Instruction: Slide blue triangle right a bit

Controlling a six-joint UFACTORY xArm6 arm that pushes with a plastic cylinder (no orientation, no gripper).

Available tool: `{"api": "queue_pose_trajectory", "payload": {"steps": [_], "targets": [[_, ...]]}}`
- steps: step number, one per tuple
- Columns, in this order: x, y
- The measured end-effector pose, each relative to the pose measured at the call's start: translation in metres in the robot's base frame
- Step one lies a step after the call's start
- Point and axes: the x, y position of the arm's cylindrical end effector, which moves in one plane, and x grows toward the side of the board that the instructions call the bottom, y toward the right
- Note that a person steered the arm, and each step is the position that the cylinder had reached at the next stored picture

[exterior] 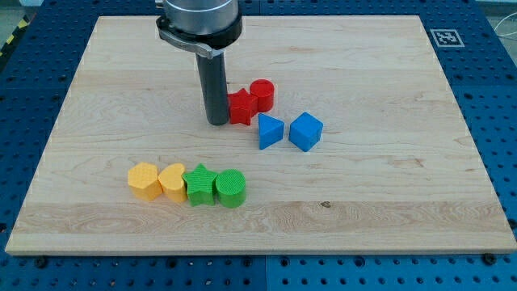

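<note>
The blue triangle lies near the board's middle, with a blue cube close on its right, a small gap between them. My tip stands on the board up and to the left of the blue triangle, about a block's width from it. The tip touches or nearly touches the left side of a red star-shaped block. A red cylinder sits against that red block's upper right.
A row of blocks lies at the lower left: an orange block, an orange heart-like block, a green star and a green cylinder, all touching. The wooden board sits on a blue perforated table.
</note>
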Motion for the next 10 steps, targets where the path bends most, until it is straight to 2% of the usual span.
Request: {"api": "queue_pose_trajectory", "payload": {"steps": [2, 5, 10], "targets": [[-0.001, 0.0], [0.023, -0.019], [0.019, 0.053]]}}
